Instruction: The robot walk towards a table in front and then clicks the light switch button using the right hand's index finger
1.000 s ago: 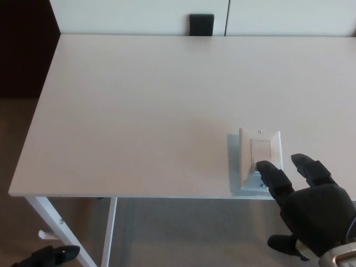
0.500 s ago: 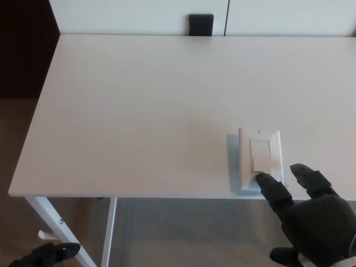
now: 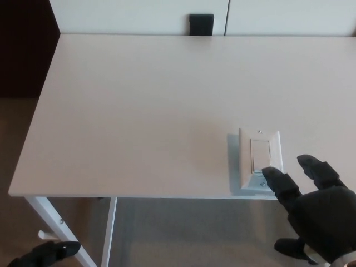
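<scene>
Legible markings: none.
No text, label, brand, number or sign can be read on the light switch point(image 3: 260, 160) at lower right of the frame, on the white table point(image 3: 144, 111), or on the small black object point(image 3: 201, 24) at the top centre edge.

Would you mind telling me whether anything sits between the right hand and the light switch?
Nothing visible does. The right hand has a fingertip at the near edge of the light switch, and the table around it shows no other object.
</scene>
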Available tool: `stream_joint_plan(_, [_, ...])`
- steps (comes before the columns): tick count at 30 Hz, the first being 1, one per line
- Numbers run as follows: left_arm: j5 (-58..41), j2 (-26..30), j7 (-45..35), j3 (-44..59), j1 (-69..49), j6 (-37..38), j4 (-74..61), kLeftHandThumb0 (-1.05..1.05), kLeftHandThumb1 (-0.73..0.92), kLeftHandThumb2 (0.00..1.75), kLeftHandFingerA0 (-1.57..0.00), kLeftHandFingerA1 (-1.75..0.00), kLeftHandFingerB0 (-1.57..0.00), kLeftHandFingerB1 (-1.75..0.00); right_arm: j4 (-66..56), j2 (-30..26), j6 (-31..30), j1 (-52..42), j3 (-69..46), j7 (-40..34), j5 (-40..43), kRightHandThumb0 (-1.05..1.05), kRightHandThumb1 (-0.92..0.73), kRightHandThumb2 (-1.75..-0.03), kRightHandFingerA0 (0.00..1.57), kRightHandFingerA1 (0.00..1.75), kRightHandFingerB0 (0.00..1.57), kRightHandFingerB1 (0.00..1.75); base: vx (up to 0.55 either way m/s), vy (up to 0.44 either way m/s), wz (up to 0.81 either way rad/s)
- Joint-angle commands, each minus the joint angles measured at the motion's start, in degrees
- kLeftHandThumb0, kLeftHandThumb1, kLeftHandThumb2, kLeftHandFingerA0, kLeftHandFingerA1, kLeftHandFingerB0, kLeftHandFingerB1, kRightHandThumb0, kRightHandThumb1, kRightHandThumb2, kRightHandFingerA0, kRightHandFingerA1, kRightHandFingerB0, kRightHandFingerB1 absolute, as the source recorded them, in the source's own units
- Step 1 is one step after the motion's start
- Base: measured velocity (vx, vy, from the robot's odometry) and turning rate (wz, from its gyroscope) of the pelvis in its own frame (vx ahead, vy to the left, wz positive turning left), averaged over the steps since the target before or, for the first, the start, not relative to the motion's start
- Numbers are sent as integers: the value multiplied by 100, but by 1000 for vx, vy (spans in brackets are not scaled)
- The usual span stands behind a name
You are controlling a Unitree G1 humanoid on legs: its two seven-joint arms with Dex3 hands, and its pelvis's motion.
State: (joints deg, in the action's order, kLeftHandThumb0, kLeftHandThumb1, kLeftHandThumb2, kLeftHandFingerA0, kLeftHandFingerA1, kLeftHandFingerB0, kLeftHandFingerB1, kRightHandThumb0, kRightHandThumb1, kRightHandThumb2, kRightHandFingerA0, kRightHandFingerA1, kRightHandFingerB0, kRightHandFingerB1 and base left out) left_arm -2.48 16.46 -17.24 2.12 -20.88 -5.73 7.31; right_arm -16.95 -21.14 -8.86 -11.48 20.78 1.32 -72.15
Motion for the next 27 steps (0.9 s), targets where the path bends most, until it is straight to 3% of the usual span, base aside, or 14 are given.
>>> stream_joint_plan(1, [66, 132, -33, 19, 47, -125, -26, 1, 67, 58, -54, -48, -38, -42, -461, -62, 117, -59, -236, 3, 328, -82, -69, -61, 0, 24, 11, 25, 0, 0, 0])
stream_joint_plan(5, [8, 109, -60, 39, 80, -140, 44, 3, 67, 58, -53, -48, -38, -41, -1075, -42, 257, -185, -436, 87, 626, -83, -72, -61, 0, 20, 10, 25, 0, 0, 0])
stream_joint_plan(6, [78, 139, -15, 14, 103, -216, -11, 1, 67, 58, -54, -47, -39, -41, -1270, -8, 263, -152, -484, 169, 699, -95, -62, -97, 0, 5, 12, 18, 0, 0, 0])
stream_joint_plan(8, [71, 131, -15, 18, 122, -193, 27, 3, 67, 58, -54, -48, -39, -41, -1383, 22, 272, -132, -522, 262, 741, -96, -63, -97, 0, 3, 11, 11, 0, 0, 0])
stream_joint_plan(12, [37, 122, -36, 31, 112, -195, 15, 1, 67, 58, -54, -48, -38, -41, -1120, 85, 268, 50, -492, 289, 721, -94, -61, -96, 0, 7, 7, 21, 0, 0, 0])
stream_joint_plan(14, [74, 122, -23, 2, 68, -167, 13, 1, 67, 58, -54, -48, -38, -41, -847, 83, 281, 146, -445, 228, 660, -93, -60, -95, 1, 8, 13, 24, 0, 0, 0])
stream_joint_plan(15, [75, 122, -16, 3, 74, -186, -5, 1, 67, 58, -54, -48, -38, -41, -719, 92, 270, 222, -422, 216, 632, -82, -69, -61, 0, 23, 11, 25, 0, 0, 0])
stream_joint_plan(16, [76, 123, -13, 3, 77, -193, -12, 1, 67, 58, -54, -48, -38, -41, -665, 96, 266, 253, -413, 209, 622, -82, -69, -61, 0, 23, 11, 25, 0, 0, 0])
stream_joint_plan(17, [66, 120, -13, 8, 81, -217, -20, 2, 67, 58, -54, -48, -38, -41, -537, 105, 259, 310, -378, 179, 584, -80, -53, -94, 1, 21, 8, 30, 0, 0, 0])
stream_joint_plan(20, [74, 138, -25, -2, 109, -265, -74, 0, 67, 58, -53, -48, -38, -41, -98, 170, 173, 533, -262, 183, 507, -80, -53, -93, 0, 19, 10, 31, 0, 0, 0])
stream_joint_plan(21, [72, 140, -34, 2, 117, -200, -35, 1, 67, 58, -54, -48, -38, -41, 137, 194, 136, 632, -197, 126, 429, -82, -68, -61, 1, 23, 15, 26, 0, 0, 0])
stream_joint_plan(27, [88, 142, -21, -3, 125, -161, 9, 0, 67, 58, -54, -48, -39, -41, 573, 261, -9, 811, -76, 75, 360, -80, -66, -61, 2, 24, 13, 26, 0, 0, 0])
